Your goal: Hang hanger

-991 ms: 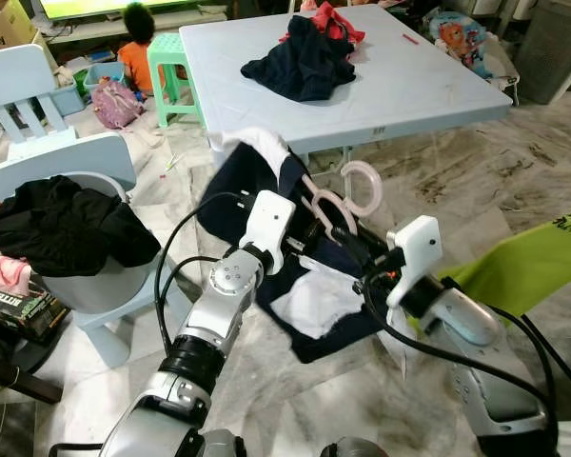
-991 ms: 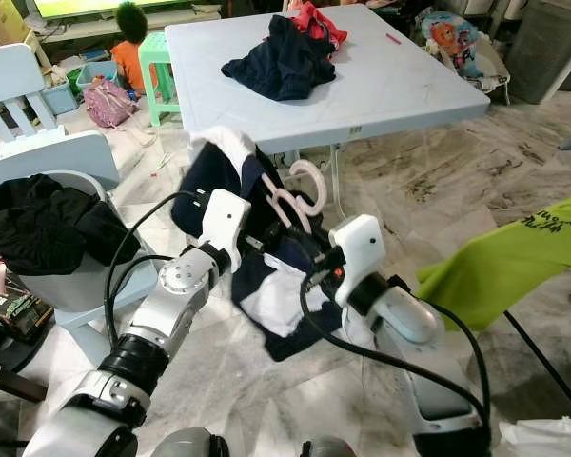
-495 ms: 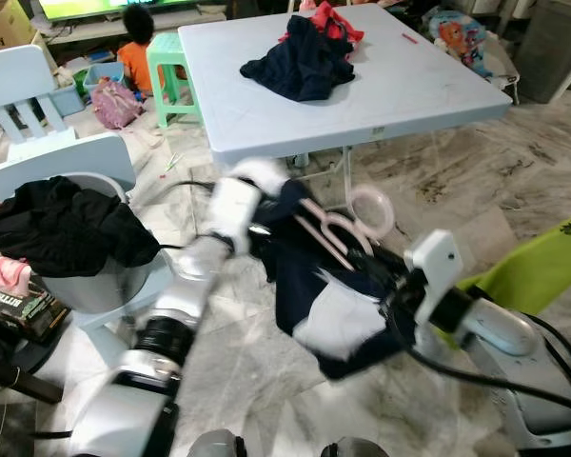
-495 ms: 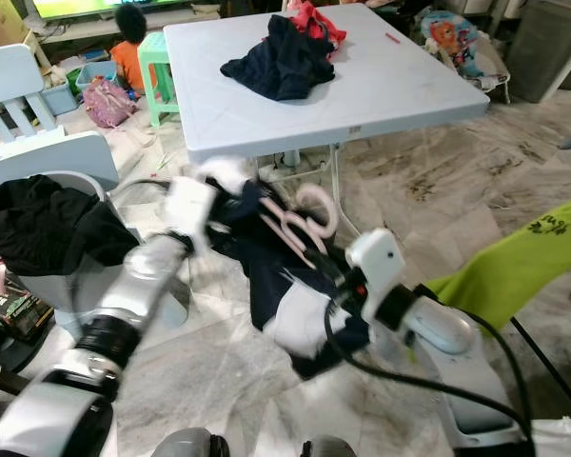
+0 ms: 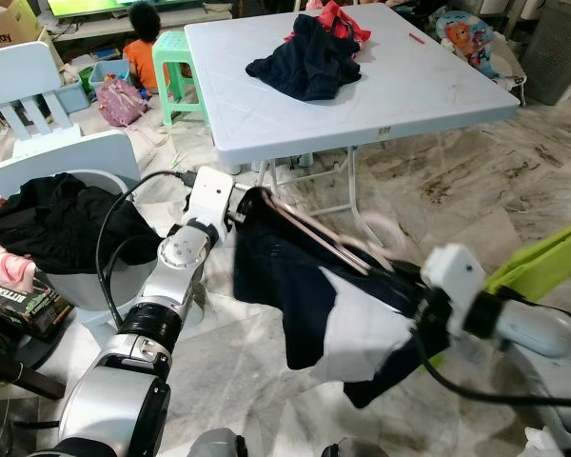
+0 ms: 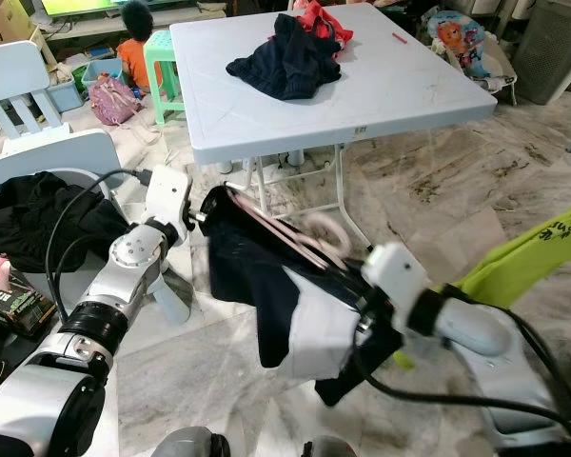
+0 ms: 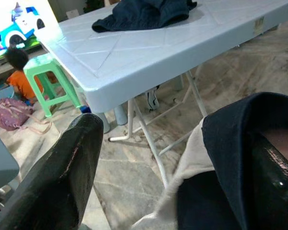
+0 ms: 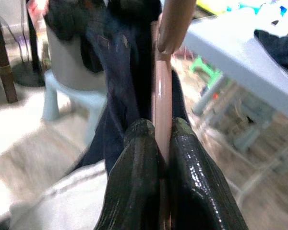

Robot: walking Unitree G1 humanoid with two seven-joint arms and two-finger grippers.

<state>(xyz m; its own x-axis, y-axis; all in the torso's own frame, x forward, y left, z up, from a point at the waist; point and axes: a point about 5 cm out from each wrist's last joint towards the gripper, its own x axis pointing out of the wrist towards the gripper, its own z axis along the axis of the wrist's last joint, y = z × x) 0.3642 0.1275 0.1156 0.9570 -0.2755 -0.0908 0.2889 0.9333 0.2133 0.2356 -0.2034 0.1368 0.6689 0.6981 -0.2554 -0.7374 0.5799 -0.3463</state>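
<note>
The pink hanger (image 5: 319, 236) is held in the air between the two arms, in front of the table (image 5: 438, 90). Its long axis slopes from the left gripper (image 5: 246, 208) down to the right gripper (image 5: 409, 286), hook (image 5: 381, 233) near the lower end. A dark shirt (image 5: 285, 286) with a white patch drapes from it. The right fingers (image 8: 139, 163) pinch the pink bar; the left fingers (image 7: 72, 167) are spread, one inside the shirt's shoulder. Since a second ago, the arms have moved apart, stretching the shirt wider.
</note>
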